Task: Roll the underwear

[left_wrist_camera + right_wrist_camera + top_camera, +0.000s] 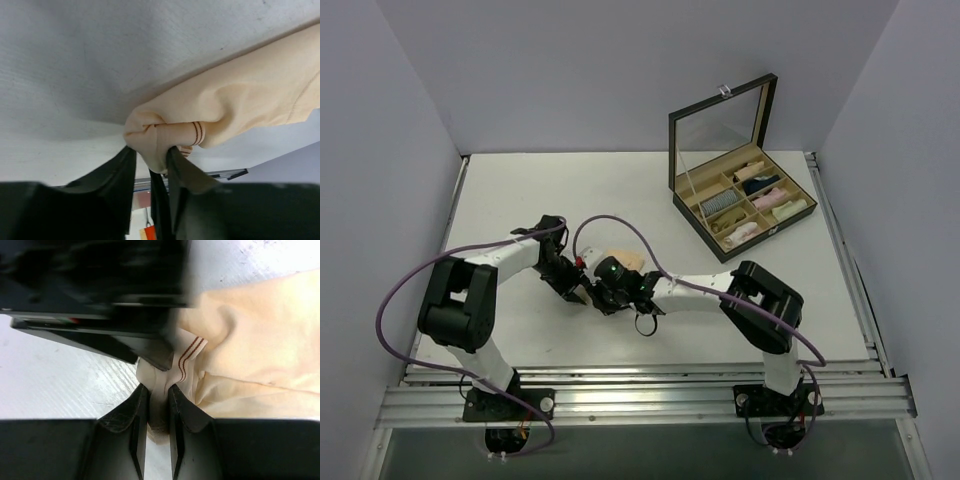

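The underwear (626,260) is a small pale peach-beige cloth with a white band bearing two thin red stripes. It lies on the white table at centre-left, mostly hidden by both grippers in the top view. My left gripper (572,283) is opening around a bunched corner of it (155,145). My right gripper (605,288) is shut on the same bunched band (159,400), right beside the left gripper's fingers (150,347). The rest of the cloth (260,340) spreads away to the right of both grippers.
A dark open box (740,205) with a mirrored lid stands at the back right, its compartments holding pink, cream, grey and dark cloth rolls. A metal rail (640,385) runs along the near table edge. Purple cables loop over both arms.
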`<state>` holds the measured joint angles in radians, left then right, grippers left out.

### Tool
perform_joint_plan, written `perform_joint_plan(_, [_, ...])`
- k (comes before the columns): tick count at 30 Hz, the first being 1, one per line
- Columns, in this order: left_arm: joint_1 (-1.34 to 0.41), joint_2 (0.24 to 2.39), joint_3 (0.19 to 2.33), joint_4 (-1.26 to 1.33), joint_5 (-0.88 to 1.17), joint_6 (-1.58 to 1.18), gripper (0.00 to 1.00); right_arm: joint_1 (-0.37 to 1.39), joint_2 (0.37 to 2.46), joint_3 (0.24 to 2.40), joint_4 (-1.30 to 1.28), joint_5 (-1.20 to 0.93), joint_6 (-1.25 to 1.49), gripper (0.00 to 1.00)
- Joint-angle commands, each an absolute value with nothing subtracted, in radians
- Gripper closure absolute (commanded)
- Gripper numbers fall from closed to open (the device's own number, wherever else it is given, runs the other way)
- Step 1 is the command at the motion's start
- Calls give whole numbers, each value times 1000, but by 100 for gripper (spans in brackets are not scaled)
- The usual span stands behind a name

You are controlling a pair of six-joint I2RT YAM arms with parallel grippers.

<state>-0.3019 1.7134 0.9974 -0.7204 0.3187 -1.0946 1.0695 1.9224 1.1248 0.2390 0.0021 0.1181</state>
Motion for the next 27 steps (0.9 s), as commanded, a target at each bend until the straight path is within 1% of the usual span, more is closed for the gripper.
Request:
perform_joint_plan(1, [-276, 1663, 1025, -770, 299, -997, 59, 970, 1898, 1068, 278, -200, 261, 100])
perform_joint_plan(2, [-273, 1652, 1031, -764, 295, -977, 55, 956, 1905, 1066, 291, -242, 290, 100])
perform_joint_plan(3, [-273, 1645, 1048, -767, 276, -959, 48, 942, 1923, 1063, 302, -288, 310, 100])
perform_joint_plan(5, [-272, 1638, 1066, -790, 265, -922, 44, 901, 1943, 1054, 334, -394, 360, 100])
perform_joint_plan(12, [-270, 1611, 1075, -838, 192, -888, 39, 864, 2014, 1046, 406, -532, 436, 100])
perform_joint_plan(17, [-270, 1545, 1077, -787, 169, -885, 36, 842, 2028, 1026, 457, -592, 472, 100])
perform_joint_plan(22, [-272, 1480, 1046, -682, 198, -876, 34, 804, 2048, 999, 488, -655, 492, 100])
perform_joint_plan(27, [-285, 1506, 1003, -641, 226, -888, 34, 778, 2066, 982, 540, -699, 537, 100])
